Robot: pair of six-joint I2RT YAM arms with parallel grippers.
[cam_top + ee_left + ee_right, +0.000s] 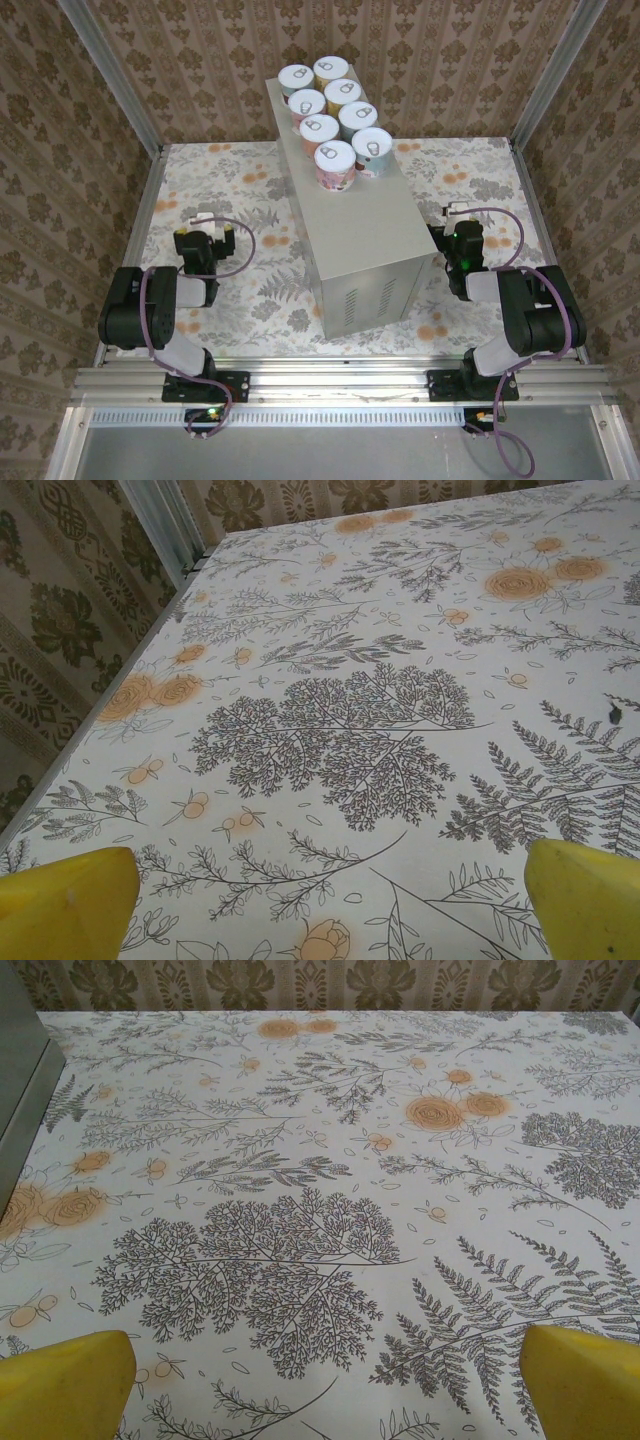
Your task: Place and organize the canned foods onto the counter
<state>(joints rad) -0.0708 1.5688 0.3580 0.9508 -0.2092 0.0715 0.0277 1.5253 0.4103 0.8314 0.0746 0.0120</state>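
Observation:
Several cans (334, 160) with silvery pull-tab lids stand in two tidy rows on the far end of the counter (370, 240), a tall light-grey box with vent slits on its near face. My left gripper (213, 222) rests low over the floral cloth left of the counter. In the left wrist view this gripper (330, 910) is open, its yellow fingers (60, 905) wide apart with only cloth between. My right gripper (460, 212) sits right of the counter. It is open too (325, 1390), fingers (585, 1380) spread, and the counter's wall (15, 1090) shows at the left edge.
The floral floor cloth (250, 290) covers the table around the counter. Aluminium frame posts (110, 75) and patterned walls (60, 150) close in the left, right and back. A metal rail (340, 385) runs along the near edge by the arm bases.

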